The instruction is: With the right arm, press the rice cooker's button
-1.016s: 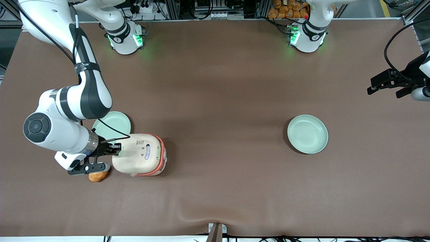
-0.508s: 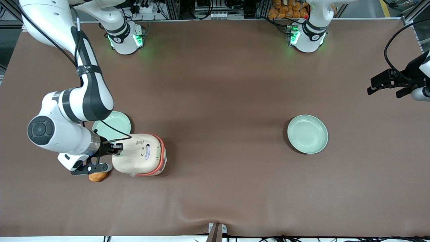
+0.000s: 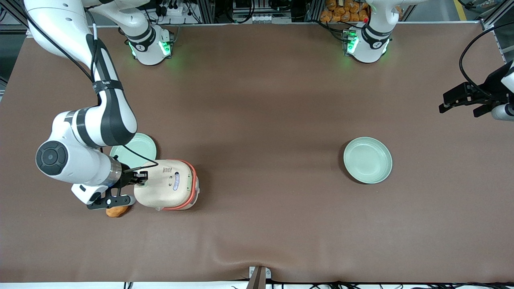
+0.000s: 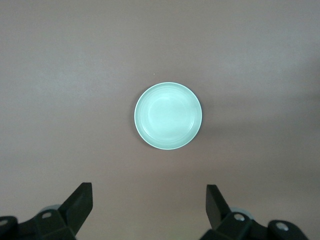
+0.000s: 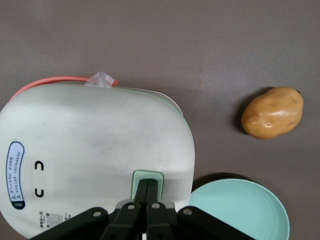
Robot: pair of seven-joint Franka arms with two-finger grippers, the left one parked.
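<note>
The rice cooker sits lid-up on the brown table toward the working arm's end, w/ its orange-red band showing at the edge facing the parked arm's end. The right arm reaches over it — the gripper has its fingers pressed together, tips resting on the pale green button at the lid's edge. A potato lies just beside the cooker, nearer the front camera. One green plate is next to the cooker, farther from the camera; another plate sits well apart, toward the parked arm's end.
</note>
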